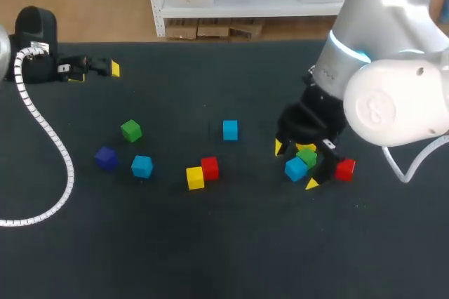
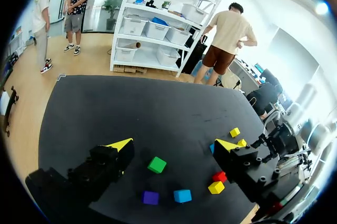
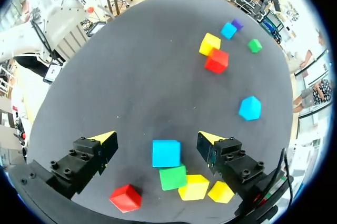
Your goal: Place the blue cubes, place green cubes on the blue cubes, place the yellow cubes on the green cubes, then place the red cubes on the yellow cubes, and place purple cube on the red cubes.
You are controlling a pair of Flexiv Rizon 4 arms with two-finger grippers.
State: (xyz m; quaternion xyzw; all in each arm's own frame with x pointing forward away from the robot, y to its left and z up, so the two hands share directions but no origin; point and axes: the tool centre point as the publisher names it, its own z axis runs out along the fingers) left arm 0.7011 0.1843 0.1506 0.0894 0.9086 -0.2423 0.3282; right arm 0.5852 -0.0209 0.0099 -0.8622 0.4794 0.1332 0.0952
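Three yellow cubes (image 3: 194,187), plainest from right wrist

The head camera looks down on the dark surface (image 1: 210,243); the wrist cameras face it from opposite sides, the right one nearer.

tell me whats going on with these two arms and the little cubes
The right gripper hangs open over a cluster of small cubes, with a blue cube between its fingers and a green cube, two yellow cubes and a red cube beside it. The left gripper is open too, at the far left of the black table. Other cubes lie scattered across it; none is stacked yet.
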